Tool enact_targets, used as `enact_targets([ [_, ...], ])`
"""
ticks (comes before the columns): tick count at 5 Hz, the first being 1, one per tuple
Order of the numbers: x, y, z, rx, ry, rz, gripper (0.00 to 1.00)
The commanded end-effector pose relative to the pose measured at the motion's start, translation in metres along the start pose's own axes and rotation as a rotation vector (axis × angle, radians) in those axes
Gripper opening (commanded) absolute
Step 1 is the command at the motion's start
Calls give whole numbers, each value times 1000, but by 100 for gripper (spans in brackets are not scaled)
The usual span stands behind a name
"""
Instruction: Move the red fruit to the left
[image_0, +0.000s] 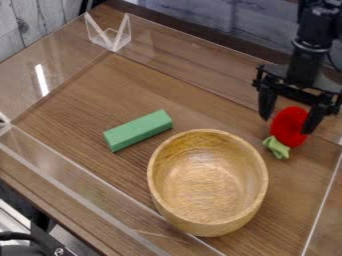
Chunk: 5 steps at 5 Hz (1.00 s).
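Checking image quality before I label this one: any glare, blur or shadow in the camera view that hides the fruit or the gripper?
Camera view: white glare streaks on the clear wall at left; soft overall but no motion blur; the open gripper stands dark against the dim background; the red fruit is bright and readable, partly behind one finger; the wooden bowl is evenly lit.

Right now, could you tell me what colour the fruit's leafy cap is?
Light green, on the red fruit; seen in the camera view.

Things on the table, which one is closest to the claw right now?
The red fruit, a small strawberry with a green leafy cap. It sits right beneath the open claw, while the wooden bowl and the green block lie farther left.
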<state>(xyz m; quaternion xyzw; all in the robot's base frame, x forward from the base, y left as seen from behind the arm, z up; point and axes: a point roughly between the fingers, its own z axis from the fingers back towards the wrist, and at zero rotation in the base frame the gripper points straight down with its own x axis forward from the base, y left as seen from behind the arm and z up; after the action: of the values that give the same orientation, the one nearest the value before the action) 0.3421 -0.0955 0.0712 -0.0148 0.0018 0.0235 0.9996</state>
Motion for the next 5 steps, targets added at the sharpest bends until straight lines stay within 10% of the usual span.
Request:
enact_targets([
  [1,10,-4,18,-14,-90,27,100],
  [2,10,-1,17,-3,-87,142,0],
  [3,11,5,26,1,-96,254,0],
  [5,19,30,65,-48,-139,200,0],
])
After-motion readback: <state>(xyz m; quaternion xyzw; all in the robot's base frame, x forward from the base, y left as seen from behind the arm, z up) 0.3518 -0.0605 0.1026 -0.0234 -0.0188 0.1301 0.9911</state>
